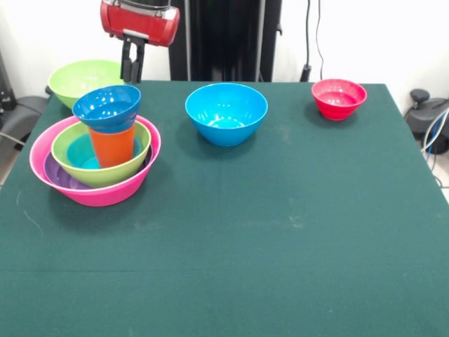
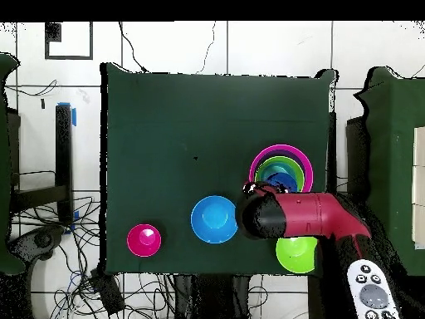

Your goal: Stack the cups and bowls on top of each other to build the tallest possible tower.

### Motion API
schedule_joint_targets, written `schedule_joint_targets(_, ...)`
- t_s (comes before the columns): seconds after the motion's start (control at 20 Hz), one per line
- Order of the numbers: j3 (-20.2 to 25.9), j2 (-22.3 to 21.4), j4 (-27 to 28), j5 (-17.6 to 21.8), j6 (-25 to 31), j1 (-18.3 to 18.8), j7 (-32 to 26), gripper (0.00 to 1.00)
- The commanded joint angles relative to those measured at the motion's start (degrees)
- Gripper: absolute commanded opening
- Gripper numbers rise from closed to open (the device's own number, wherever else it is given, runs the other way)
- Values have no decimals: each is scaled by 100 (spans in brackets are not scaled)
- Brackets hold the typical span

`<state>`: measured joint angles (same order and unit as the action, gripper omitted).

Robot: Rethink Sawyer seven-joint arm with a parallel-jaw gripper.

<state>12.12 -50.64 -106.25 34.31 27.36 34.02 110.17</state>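
Front view, left to right: the tower (image 1: 95,158), a blue bowl (image 1: 106,107) capping its orange cup (image 1: 112,145), stands below the gripper (image 1: 131,72), which is shut. Next candidates: large blue bowl (image 1: 226,112), then red bowl (image 1: 339,97). Overhead view alone shows the arm (image 2: 307,216) spanning the lime bowl (image 2: 296,253).

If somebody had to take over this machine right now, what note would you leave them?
Gripper: empty, hanging behind the tower; shut.
Tower: pink bowl as base, purple bowl and lime green bowl nested inside, orange cup upright in the middle, a blue bowl resting on top.
Left to stack: light blue bowl, small red bowl, second lime green bowl.
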Motion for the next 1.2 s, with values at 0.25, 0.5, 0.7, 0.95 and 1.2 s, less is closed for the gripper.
schedule_joint_targets(0.25,537,560,-31,221,-87,-82,-416,0)
schedule_joint_targets(0.5,521,659,12,265,-191,-91,-376,0)
schedule_joint_targets(0.7,544,669,6,279,-250,-68,-397,0)
schedule_joint_targets(0.95,564,732,45,314,-307,-43,-428,0)
schedule_joint_targets(1.2,571,755,50,341,-356,-22,-447,0)
